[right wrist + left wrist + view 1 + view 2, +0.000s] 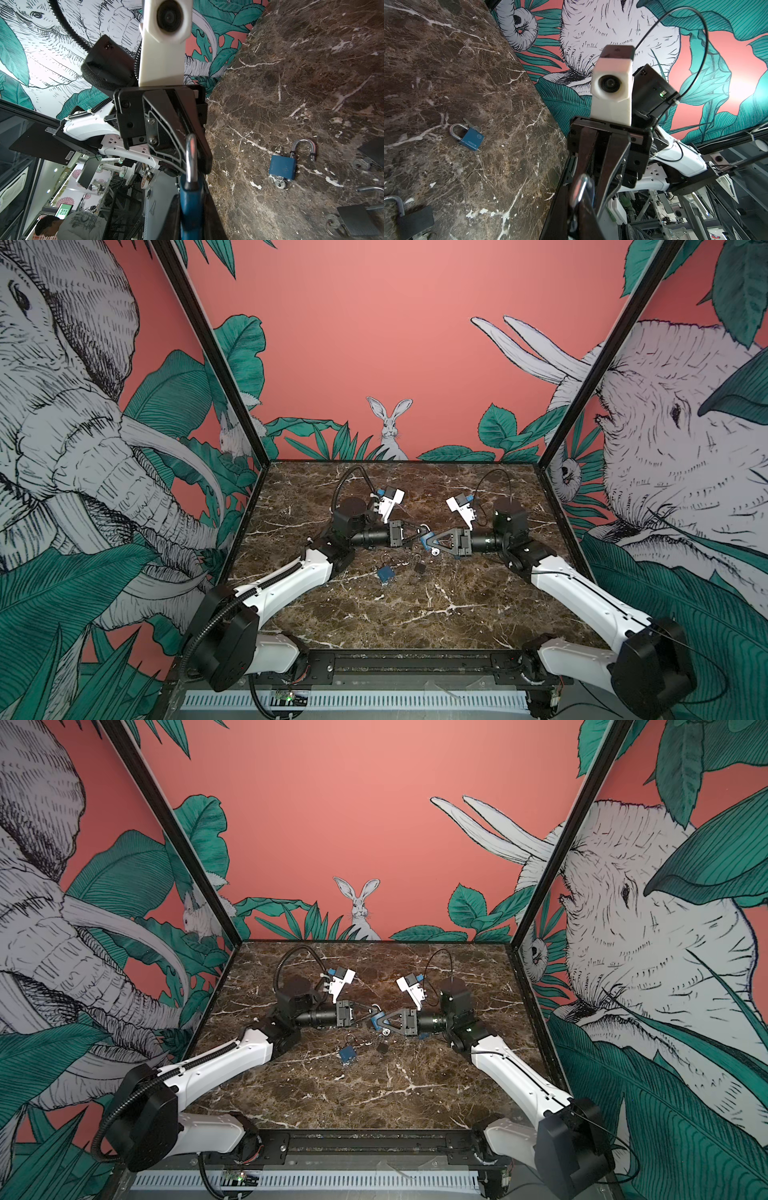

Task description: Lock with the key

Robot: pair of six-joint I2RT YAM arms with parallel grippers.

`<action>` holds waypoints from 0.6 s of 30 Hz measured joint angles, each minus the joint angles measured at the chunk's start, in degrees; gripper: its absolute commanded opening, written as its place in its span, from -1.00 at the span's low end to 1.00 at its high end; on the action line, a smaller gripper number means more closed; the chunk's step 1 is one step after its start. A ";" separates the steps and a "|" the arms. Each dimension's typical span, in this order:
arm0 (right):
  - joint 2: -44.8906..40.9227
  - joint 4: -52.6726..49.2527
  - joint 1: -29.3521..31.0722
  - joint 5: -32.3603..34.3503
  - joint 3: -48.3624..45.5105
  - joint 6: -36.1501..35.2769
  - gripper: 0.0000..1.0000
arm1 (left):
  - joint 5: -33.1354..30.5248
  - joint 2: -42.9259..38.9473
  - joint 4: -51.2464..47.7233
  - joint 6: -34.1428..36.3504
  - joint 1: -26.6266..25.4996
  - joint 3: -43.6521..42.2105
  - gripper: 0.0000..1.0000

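Note:
A blue padlock hangs in the air between my two grippers, above the middle of the marble table. My right gripper is shut on its blue body. The silver shackle points toward my left gripper, whose fingers are shut around it; the shackle shows up close in the left wrist view. A silver key sticks out below the body, also seen in a top view as the key. Whether the shackle is pressed home I cannot tell.
A second blue padlock with its shackle open and a key in it lies on the table below the grippers, next to a black padlock. Printed walls enclose the table on three sides. Both arms reach in from the front rail.

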 measured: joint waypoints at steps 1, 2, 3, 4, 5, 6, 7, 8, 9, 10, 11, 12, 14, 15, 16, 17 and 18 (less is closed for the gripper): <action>0.24 0.44 0.09 0.37 0.00 0.13 -0.52 | -0.07 -0.11 0.33 -0.04 0.22 -0.28 -1.00; 0.44 0.48 0.11 0.94 0.00 0.37 -0.42 | -0.15 -0.37 0.68 -0.09 0.50 -0.66 -1.00; 0.68 0.59 0.09 1.60 0.00 0.59 -0.30 | -0.44 -0.94 0.96 -0.09 0.81 -1.36 -1.00; 0.85 1.09 -0.02 2.84 0.00 0.96 -0.25 | -0.68 -1.68 1.03 -0.22 1.38 -2.36 -1.00; 0.85 1.29 -0.20 3.43 -0.02 1.20 -0.22 | -0.76 -2.40 1.09 -0.37 1.86 -3.45 -1.00; 0.81 1.60 -0.37 4.17 -0.04 1.40 -0.20 | -0.98 -3.06 1.11 -0.63 2.36 -4.46 -1.00; 0.72 1.90 -0.50 4.59 -0.04 1.55 -0.18 | -1.29 -3.63 1.11 -0.92 2.86 -5.31 -1.00; 0.63 2.36 -0.59 5.11 -0.15 1.70 -0.16 | -1.68 -4.02 1.14 -1.22 3.50 -6.01 -1.00; 0.52 2.75 -0.61 5.33 -0.35 1.88 -0.15 | -1.84 -4.17 1.14 -1.42 3.80 -6.23 -1.00; 0.15 3.45 -0.63 5.60 -0.94 2.29 -0.15 | -2.05 -4.28 1.16 -1.75 4.31 -6.45 -1.00; -0.26 4.17 -0.63 5.77 -1.77 2.75 -0.15 | -2.23 -4.31 1.31 -2.05 4.72 -6.45 -1.00; -0.52 4.42 -0.63 5.77 -2.29 2.93 -0.15 | -2.32 -4.31 1.55 -2.21 4.90 -6.45 -1.00; -0.79 4.44 -0.63 5.84 -3.30 3.19 -0.15 | -2.36 -4.31 2.32 -2.82 4.94 -6.45 -1.00; -0.79 4.48 -0.63 5.86 -3.63 3.23 -0.15 | -2.38 -4.31 2.84 -3.17 4.94 -6.45 -1.00; -0.79 4.48 -0.59 5.97 -3.89 3.32 -0.15 | -2.36 -4.31 3.23 -3.41 4.94 -6.45 -1.00; -0.79 4.66 -0.48 6.03 -4.20 3.48 -0.15 | -2.36 -4.31 3.61 -3.63 4.94 -6.45 -1.00; -0.79 4.85 -0.28 6.19 -4.42 3.69 -0.15 | -2.38 -4.31 3.85 -3.78 4.94 -6.45 -1.00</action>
